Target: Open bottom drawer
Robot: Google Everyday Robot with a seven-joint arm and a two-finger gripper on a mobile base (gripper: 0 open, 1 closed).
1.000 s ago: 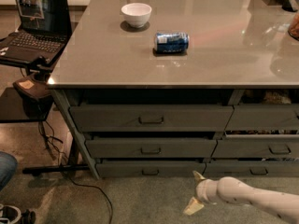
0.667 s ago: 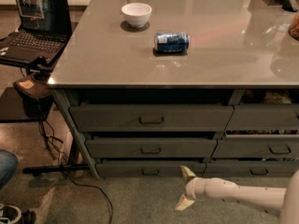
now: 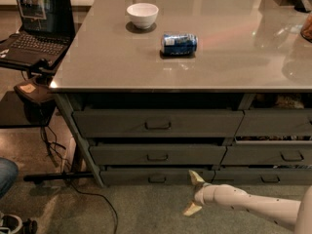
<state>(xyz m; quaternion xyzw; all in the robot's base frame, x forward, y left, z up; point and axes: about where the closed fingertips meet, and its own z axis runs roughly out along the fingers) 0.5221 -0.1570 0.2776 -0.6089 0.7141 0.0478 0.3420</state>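
Note:
The bottom drawer (image 3: 131,177) is the shallowest of three wide dark grey fronts in the left stack under the counter. It sits closed, with a small rectangular pull (image 3: 157,179) at its centre. My gripper (image 3: 193,193) is low over the carpet, just right of that pull and in front of the drawer's right end. Its two pale fingers are spread apart, the upper fingertip (image 3: 194,176) close to or touching the drawer front, the lower one (image 3: 191,209) near the floor. It holds nothing.
The counter top (image 3: 107,67) carries a white bowl (image 3: 142,14) and a blue can (image 3: 178,44) lying on its side. A neighbouring drawer stack (image 3: 273,152) is at the right. A laptop (image 3: 34,26) on a side stand, floor cables (image 3: 73,189) and a person's leg (image 3: 6,177) are at the left.
My gripper has moved left along the floor and forward toward the bottom drawer's front. The drawers have not moved.

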